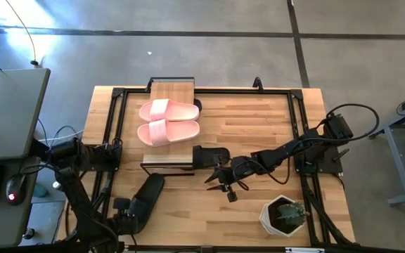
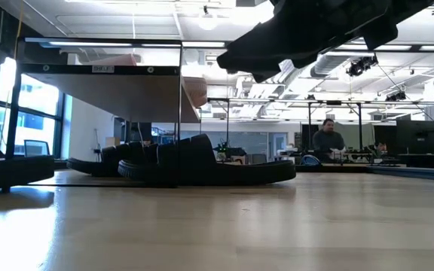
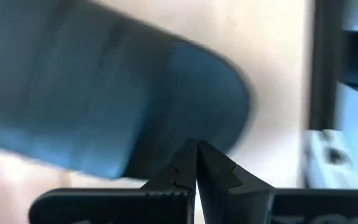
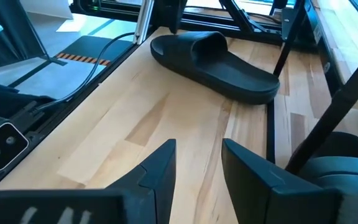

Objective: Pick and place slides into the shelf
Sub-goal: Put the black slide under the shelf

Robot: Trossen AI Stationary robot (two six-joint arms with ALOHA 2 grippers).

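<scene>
The table [image 1: 259, 126] is being seen straight down from overhead, and level from tabletop height. Wrist cams are being held close. The black slide [image 4: 213, 65] near the shelf [image 1: 171, 91] is being shared with overhead.

Even daylight is seen overhead; glare is noted on the floor [image 1: 41, 42]. The left wrist view is heavily blurred.

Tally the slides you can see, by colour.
Pink slides: 2
Black slides: 3 in view
Total: 5
</scene>
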